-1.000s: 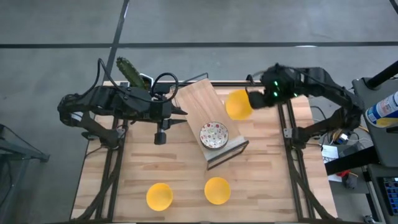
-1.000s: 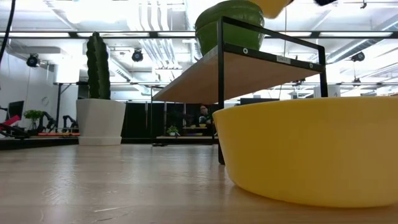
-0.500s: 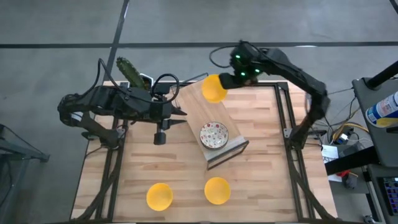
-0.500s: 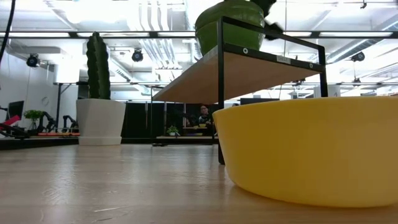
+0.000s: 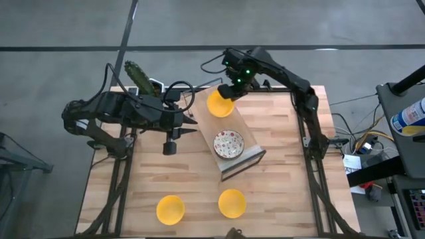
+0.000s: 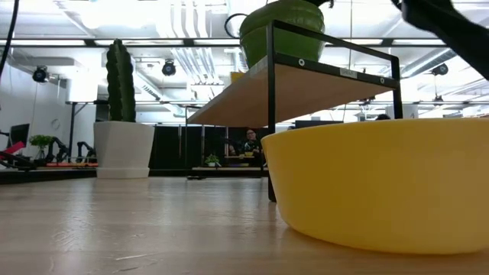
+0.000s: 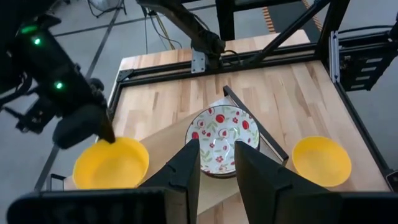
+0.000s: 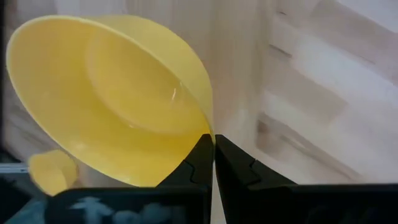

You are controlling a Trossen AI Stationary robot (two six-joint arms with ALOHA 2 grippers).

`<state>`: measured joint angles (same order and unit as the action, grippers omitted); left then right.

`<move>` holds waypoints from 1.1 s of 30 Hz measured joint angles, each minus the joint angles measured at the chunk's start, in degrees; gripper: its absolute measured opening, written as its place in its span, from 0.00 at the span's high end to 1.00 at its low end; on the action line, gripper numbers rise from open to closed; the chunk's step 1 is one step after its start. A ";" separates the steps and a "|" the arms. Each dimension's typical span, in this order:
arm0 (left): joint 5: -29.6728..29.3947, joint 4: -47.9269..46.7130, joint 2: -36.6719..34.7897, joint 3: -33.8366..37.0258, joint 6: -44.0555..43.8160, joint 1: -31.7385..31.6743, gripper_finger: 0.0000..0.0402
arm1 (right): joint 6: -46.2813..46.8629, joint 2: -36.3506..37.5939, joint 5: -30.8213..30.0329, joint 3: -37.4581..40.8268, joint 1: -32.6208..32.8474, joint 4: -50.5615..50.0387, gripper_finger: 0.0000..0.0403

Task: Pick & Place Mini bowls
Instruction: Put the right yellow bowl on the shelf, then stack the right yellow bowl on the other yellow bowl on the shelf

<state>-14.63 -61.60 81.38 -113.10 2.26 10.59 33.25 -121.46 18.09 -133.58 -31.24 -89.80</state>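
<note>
My right tool (image 5: 229,91) grips a yellow mini bowl (image 5: 220,104) by its rim, fingers pinched together on the wall as the right wrist view shows (image 8: 118,106). The bowl hangs tilted over the far end of the raised wooden shelf (image 5: 212,126), which stands on the worktop (image 5: 279,192).

Step in hand, as I judge it: setting this bowl down on the shelf. To do it well I should level the bowl first, lower until its base touches the board, and part the fingers only then; releasing while tilted risks it rolling off the edge. I should also keep it apart from the speckled bowl (image 5: 228,143) already on the shelf nearer the front.

My left tool (image 7: 216,163) waits above the worktop left of the shelf, fingers slightly apart and holding nothing.

Containers: the speckled bowl appears empty. Two more yellow bowls (image 5: 170,208) and (image 5: 232,202) sit on the worktop near its front edge, both empty. The held bowl is empty. A cactus pot (image 6: 122,147) stands at the far left corner.
</note>
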 joint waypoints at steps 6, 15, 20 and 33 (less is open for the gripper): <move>-0.01 -0.27 0.00 0.00 0.00 0.00 0.77 | -0.25 -2.58 1.80 -1.07 0.08 -0.33 0.98; -0.01 -0.96 0.00 0.00 0.08 0.00 0.77 | -0.69 -2.83 1.97 -1.07 0.08 0.13 0.95; -0.02 -0.94 0.00 0.00 0.59 0.00 0.77 | -0.69 -2.78 1.94 -1.07 0.11 0.30 0.82; -0.02 -1.01 0.00 0.00 0.58 -0.01 0.77 | -1.18 4.07 7.28 -0.99 2.29 0.41 0.60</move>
<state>-14.66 -62.61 81.38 -113.10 2.84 10.58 32.06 -117.39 25.37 -134.56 -28.95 -89.39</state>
